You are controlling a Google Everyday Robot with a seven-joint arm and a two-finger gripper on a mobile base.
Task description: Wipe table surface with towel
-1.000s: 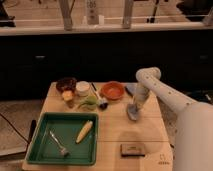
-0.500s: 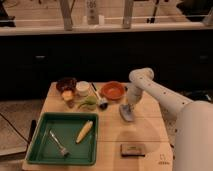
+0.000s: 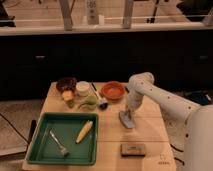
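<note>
A small grey towel [image 3: 127, 119] lies bunched on the wooden table [image 3: 145, 135], right of the middle. My gripper [image 3: 131, 111] points down onto the towel from above and presses on its upper end. The white arm [image 3: 160, 97] comes in from the right.
A green tray [image 3: 42, 150] at the front left holds a fork [image 3: 59, 144] and a corn cob [image 3: 84, 131]. An orange bowl [image 3: 113, 91], a dark bowl [image 3: 66, 84], a white cup [image 3: 82, 88] and a brush [image 3: 100, 100] stand at the back. A dark sponge [image 3: 133, 149] lies at the front.
The gripper and the towel under it have slid to the left across the table between the two earlier frames.
</note>
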